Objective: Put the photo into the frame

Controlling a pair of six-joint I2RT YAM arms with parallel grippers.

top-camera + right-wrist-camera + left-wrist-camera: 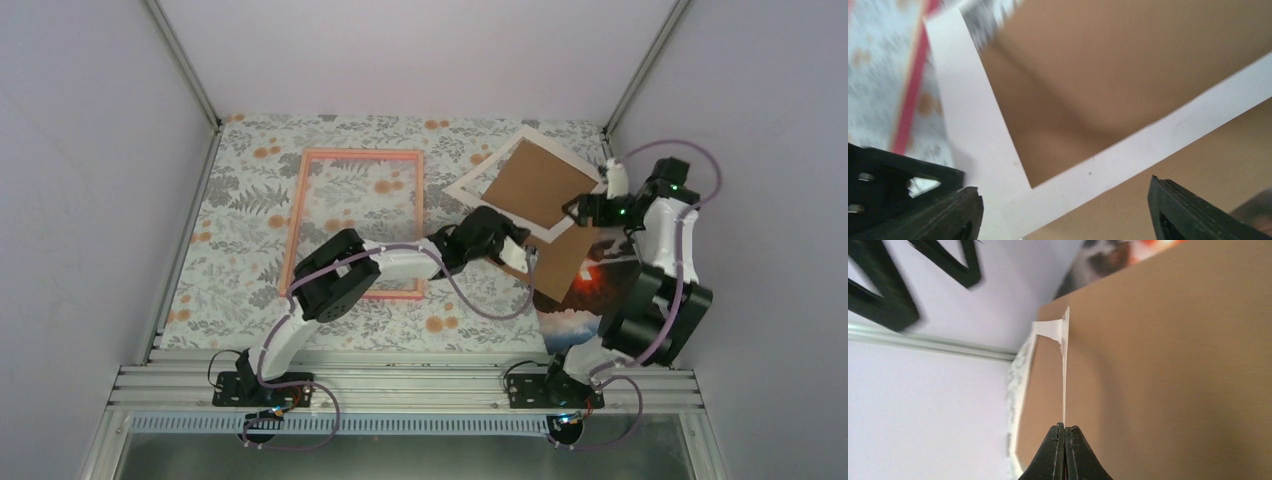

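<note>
The left fingers [1065,440] are shown pressed fully together on the border of the white mat [1050,330], which is seen edge-on. The border runs straight ahead from the fingertips. The right fingers [578,208] are spread wide, and nothing is gripped between them. In the right wrist view, the border of the white mat [1128,155] is seen crossing the gap between them. The brown board is visible through the mat's open centre and beyond its outer edge. Whether the mat is touched by either right fingertip cannot be told. The photo [592,285] is found on the near side of the right fingers and to the right of the left fingers. It is largely covered by the brown board, so only its red-orange glow and misty lower part are exposed. The frame [355,152] is laid flat on the floral surface [240,200], well to the left of both sets of fingers. The floral pattern is seen through its pane, and its near part is crossed by the left arm.
</note>
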